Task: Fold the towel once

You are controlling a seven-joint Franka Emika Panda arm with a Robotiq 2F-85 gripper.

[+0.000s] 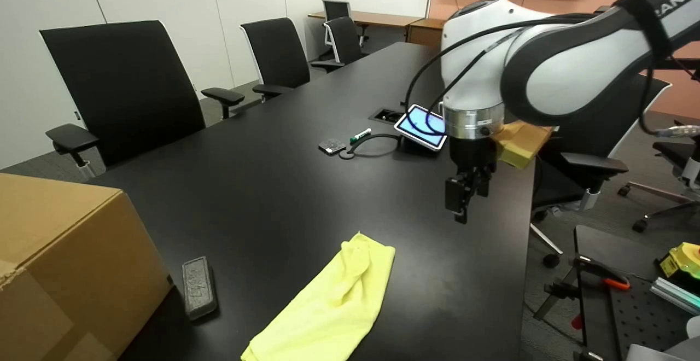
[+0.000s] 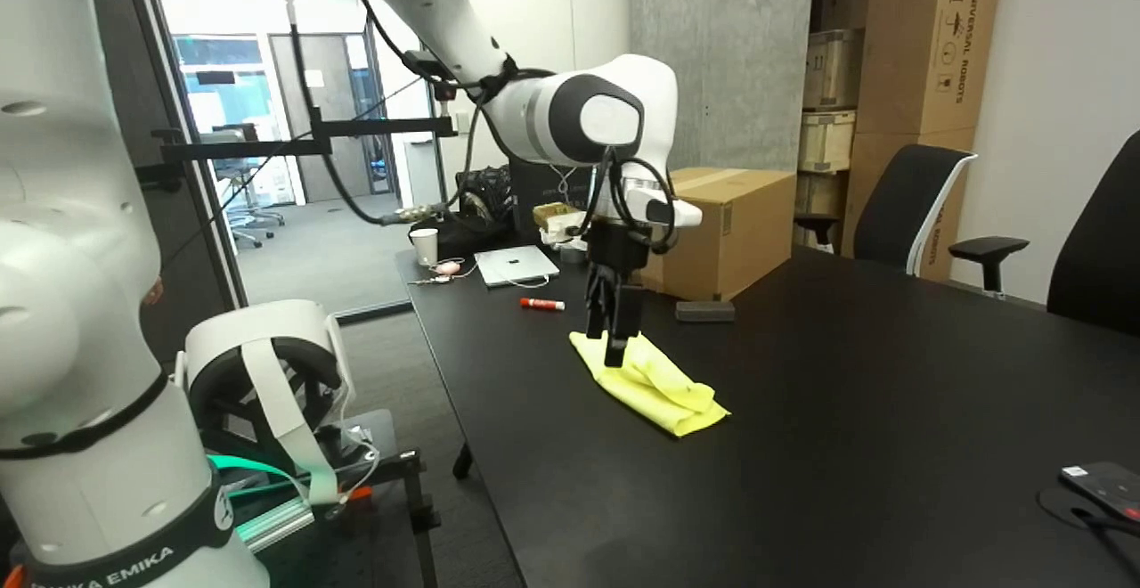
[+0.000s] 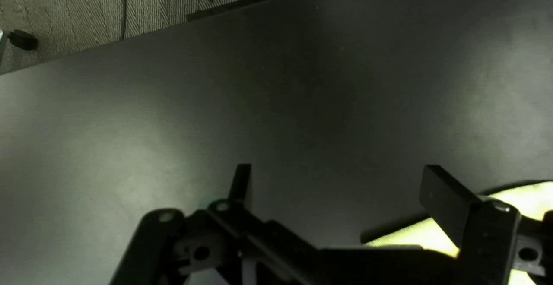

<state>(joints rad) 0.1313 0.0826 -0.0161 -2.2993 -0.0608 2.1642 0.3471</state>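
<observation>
Free room above the towel (image 1: 331,309)

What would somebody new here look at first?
Probably the bright yellow-green cloth towel, lying rumpled on the long black table. Next might come the white-and-black robot arm, its black gripper hanging open above the table. A large brown cardboard box stands on the table too.

A black gripper (image 3: 337,168) stands with its two fingers (image 3: 447,203) wide apart over a dark tabletop (image 3: 302,103) in the wrist view, its surface showing between their tips. A pale yellow-green towel (image 3: 425,235) lies partly hidden behind the finger at the right of the view, visible on both sides of it. The tabletop gleams to the outside of each finger. Well beyond the fingertips, past the tabletop's edge, is a patterned carpet (image 3: 77,13) with a small dark object (image 3: 23,39) at far left
</observation>
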